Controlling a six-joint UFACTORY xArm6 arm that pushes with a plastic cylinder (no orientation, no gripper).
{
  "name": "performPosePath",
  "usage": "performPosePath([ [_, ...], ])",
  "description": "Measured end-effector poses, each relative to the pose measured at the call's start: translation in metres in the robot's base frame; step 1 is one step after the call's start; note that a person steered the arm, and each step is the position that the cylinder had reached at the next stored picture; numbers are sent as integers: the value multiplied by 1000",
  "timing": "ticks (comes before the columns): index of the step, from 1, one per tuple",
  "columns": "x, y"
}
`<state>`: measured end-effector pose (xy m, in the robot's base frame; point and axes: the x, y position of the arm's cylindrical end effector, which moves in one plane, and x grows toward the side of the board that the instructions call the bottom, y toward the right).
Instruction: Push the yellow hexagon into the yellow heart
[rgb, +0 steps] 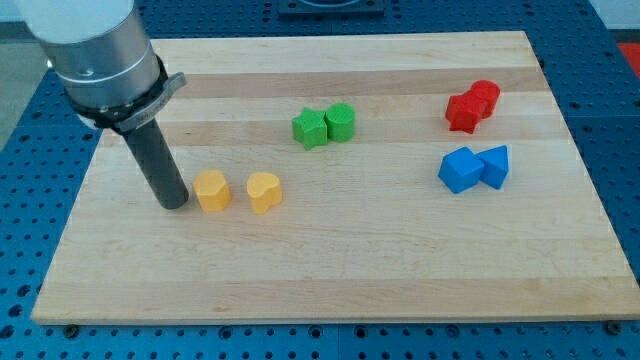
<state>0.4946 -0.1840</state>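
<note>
Yellow hexagon (211, 190) sits between my tip (175, 203), just beside, and yellow heart (264, 192).

Wooden board (330, 270), on which are carried: yellow hexagon (211, 190), yellow heart (264, 192), two green blocks (325, 126), two red blocks (472, 106), two blue blocks (475, 168).
</note>
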Motion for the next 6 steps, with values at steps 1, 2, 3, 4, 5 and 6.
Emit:
performPosePath([
  [1, 0, 4],
  [2, -7, 7],
  [3, -13, 22],
  [4, -13, 50],
  [5, -13, 60],
  [6, -13, 60],
])
